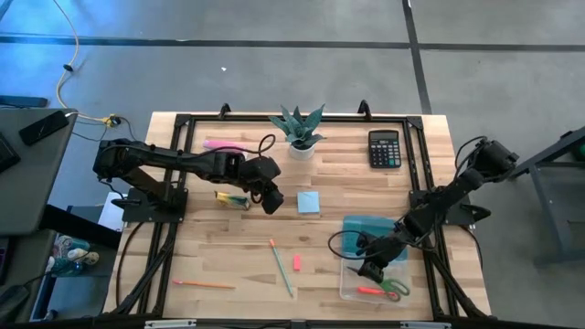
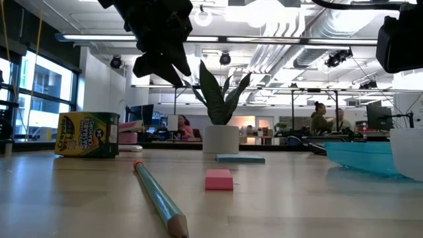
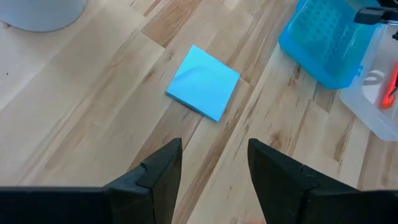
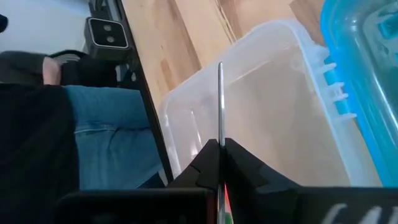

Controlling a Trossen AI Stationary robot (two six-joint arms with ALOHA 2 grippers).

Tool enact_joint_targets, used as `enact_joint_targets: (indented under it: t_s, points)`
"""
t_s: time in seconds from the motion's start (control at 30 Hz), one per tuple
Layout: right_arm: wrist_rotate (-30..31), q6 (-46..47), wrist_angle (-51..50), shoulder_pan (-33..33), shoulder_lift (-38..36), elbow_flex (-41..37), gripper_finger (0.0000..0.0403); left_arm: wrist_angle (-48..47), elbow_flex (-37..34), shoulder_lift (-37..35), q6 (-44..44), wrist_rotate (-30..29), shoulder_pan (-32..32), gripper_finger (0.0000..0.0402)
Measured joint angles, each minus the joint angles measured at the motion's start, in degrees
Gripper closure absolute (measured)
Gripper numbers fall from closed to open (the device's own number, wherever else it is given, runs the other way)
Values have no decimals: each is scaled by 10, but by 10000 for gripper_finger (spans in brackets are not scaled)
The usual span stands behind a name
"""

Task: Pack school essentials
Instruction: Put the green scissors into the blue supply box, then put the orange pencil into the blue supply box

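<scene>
The clear bin [image 1: 370, 281] does not yet hold the green-handled scissors [image 1: 394, 291]. Right gripper [image 4: 219, 155] hangs over it, clamping the scissors by the blades; release comes next. Left gripper [image 3: 214, 165], fingers spread, holds still short of the blue notepad [image 3: 203, 81] and must descend.

Light blue square notepad [image 1: 308, 202], pink eraser [image 2: 219, 179], black calculator [image 1: 385, 148], yellow crayon box [image 2: 87, 134] (green trim), pale wooden table [image 1: 228, 247].

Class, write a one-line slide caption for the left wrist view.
Open left gripper poised above the table, the light blue square notepad just ahead and the clear bin beyond.
</scene>
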Motion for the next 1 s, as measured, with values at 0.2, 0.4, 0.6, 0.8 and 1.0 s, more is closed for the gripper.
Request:
enact_joint_targets:
  t_s: [0.2, 0.4, 0.6, 0.8, 1.0]
  points:
    - [6, 3, 2, 0, 0, 0, 342, 0, 0, 0, 0, 0, 0, 229]
    - [9, 2, 6, 0, 0, 0, 306, 0, 0, 0, 1, 2, 0, 229]
    - [9, 2, 21, -3, -9, 0, 305, -5, 0, 0, 20, 2, 0, 229]
    - [27, -15, 12, -28, -57, 0, 305, -16, 0, 0, 11, -1, 0, 229]
    - [66, -54, -38, -69, -118, 0, 305, -31, 0, 0, -33, -3, 1, 225]
